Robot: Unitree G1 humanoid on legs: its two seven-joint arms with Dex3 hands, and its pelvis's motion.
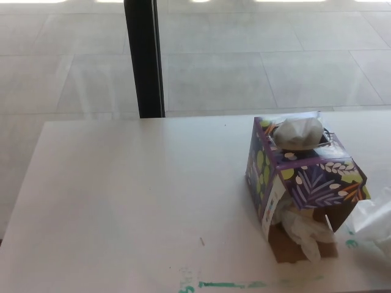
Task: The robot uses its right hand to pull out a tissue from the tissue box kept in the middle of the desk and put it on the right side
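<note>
**A:** Box (303, 186) first, since you asked where it sits — right of centre on the desk (134, 201), nearer the near edge than the far one, turned so one corner points toward you. Purple print with leaves.

**B:** And tissues?

**A:** You have three spots to check. One tissue (299, 132) bunches up out of the top opening, greyish in the shade. A second wad (302, 231) spills from the torn near side of the box, where brown card shows, and it droops down to the desk. A third, loose sheet (374, 221) lies on the desk at the far right of your picture, just beside the box and cut off by the frame edge.

**B:** Hands?

**A:** Neither shows. You won't find the left hand or the right hand anywhere in the head view, so I cannot tell you whether either is open, closed or gripping something.

**B:** Anything else on the desk?

**A:** Green marks (229, 284) smeared along the near edge, below the box, and another green dab near the loose sheet. You can also spot a tiny dark fleck left of the box.

**B:** Beyond it?

**A:** Pale tiled floor (256, 67) past the far edge, and a black post (144, 58) standing upright — it rises out of the frame top, left of the box.
</note>
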